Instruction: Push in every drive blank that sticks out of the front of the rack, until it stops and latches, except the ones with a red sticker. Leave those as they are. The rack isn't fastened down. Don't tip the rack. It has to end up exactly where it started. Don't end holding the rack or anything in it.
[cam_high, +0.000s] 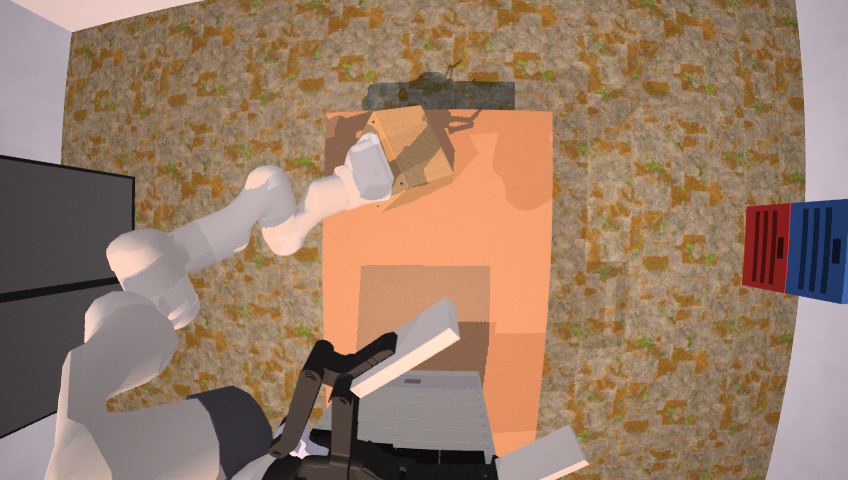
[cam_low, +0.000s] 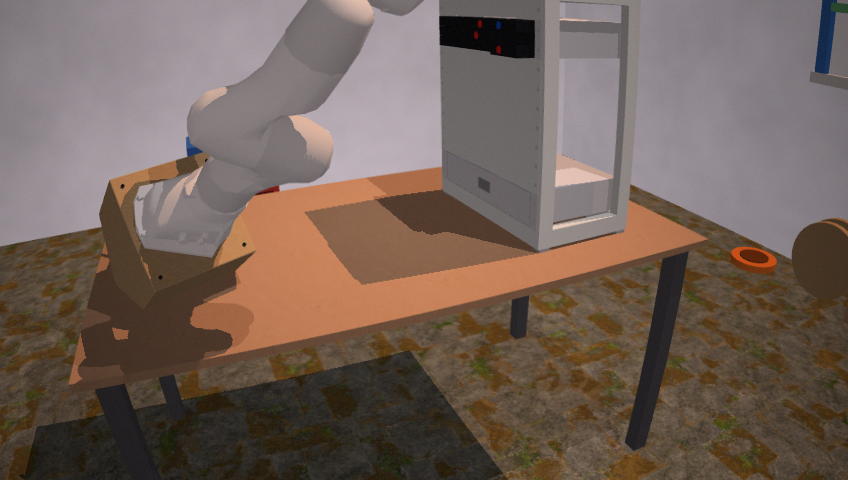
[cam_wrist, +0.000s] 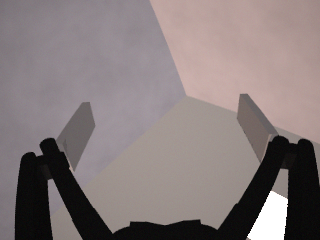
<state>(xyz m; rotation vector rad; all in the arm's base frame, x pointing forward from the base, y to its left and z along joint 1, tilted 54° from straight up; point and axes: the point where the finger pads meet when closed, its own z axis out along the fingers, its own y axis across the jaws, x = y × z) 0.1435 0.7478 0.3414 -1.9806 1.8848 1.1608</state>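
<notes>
Gripper (cam_high: 470, 389) spread wide, empty, high above rack (cam_low: 496, 118). Blanks (cam_low: 486, 35) in row at rack front top; three red stickers, one blue.

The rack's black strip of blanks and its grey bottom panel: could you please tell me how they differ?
The black strip of blanks sits at the rack's top; the grey bottom panel sits near the table. The strip carries red and blue dots; the panel one dark rectangle. Both are on the rack's front.
</notes>
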